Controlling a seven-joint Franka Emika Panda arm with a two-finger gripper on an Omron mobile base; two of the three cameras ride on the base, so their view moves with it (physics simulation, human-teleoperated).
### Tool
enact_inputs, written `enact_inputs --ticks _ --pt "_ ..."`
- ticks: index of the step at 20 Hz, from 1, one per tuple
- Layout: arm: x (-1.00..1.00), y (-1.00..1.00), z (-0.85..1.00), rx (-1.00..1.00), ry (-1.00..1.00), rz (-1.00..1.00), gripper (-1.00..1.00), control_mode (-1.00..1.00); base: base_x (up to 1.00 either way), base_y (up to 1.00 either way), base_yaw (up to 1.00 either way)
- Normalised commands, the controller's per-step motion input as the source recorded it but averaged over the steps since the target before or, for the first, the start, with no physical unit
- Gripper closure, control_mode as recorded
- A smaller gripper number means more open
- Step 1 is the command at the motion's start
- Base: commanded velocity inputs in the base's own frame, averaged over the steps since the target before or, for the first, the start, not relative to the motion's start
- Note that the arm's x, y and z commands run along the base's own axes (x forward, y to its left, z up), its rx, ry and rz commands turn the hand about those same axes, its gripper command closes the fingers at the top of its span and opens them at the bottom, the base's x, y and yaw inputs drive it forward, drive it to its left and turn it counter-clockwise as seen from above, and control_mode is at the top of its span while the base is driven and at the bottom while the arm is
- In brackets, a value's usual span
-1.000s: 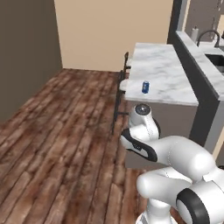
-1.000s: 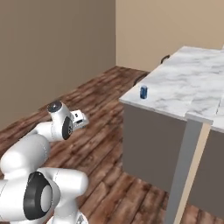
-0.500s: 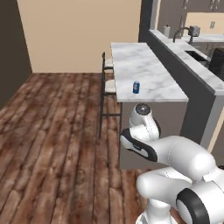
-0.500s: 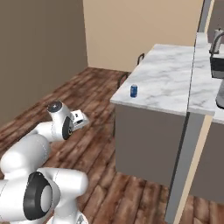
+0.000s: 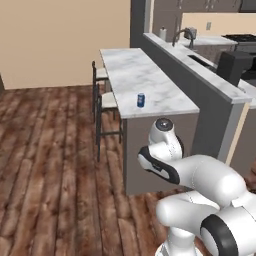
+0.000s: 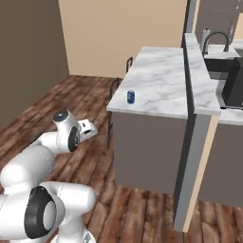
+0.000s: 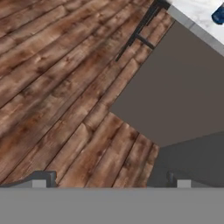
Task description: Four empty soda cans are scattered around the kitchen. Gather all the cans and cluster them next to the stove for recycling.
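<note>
One soda can [image 5: 141,100], small and blue with a silvery top, stands upright near the end of the marble island counter [image 5: 125,65]. The same can [image 6: 131,97] sits close to the counter's near edge, and its blue side [image 7: 218,16] peeks in at the hand view's top right corner. My gripper [image 6: 90,129] is held low in front of my base, well below and short of the can, pointing at the wood floor. In the hand view my gripper [image 7: 109,181] is open, with nothing between the fingers. The stove [image 5: 243,38] shows as a black top far back on the right.
The island's grey end panel [image 7: 183,87] rises ahead of the hand. Bar stools [image 5: 102,100] stand along the island's left side. A raised grey ledge [image 6: 197,71] divides the island from a sink with a faucet [image 6: 216,40]. A dark appliance [image 5: 232,65] sits beyond it. Open plank floor [image 5: 45,150] lies to the left.
The whole picture has shifted as the base turned and drove: the island and can now sit nearer the middle. The arm keeps its pose, gripper still open.
</note>
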Motion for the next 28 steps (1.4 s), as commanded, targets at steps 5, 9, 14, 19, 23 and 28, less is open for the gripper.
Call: enact_inputs --ticks 5,9,14,19,23,28 --pt "0.0 0.0 0.0 0.0 0.0 0.0 -1.0 1.0 0.2 0.29 -0.23" --pt "0.0 0.0 0.0 0.0 0.0 0.0 -1.0 1.0 0.23 0.23 -0.04" --pt "0.0 0.0 0.0 0.0 0.0 0.0 -1.0 1.0 0.21 0.35 0.0" --pt "0.0 0.0 0.0 0.0 0.0 0.0 -1.0 1.0 0.34 0.39 0.0" --pt "0.0 0.0 0.0 0.0 0.0 0.0 -1.0 1.0 0.47 0.31 0.0" --pt "0.0 0.0 0.0 0.0 0.0 0.0 -1.0 1.0 0.57 0.04 0.0"
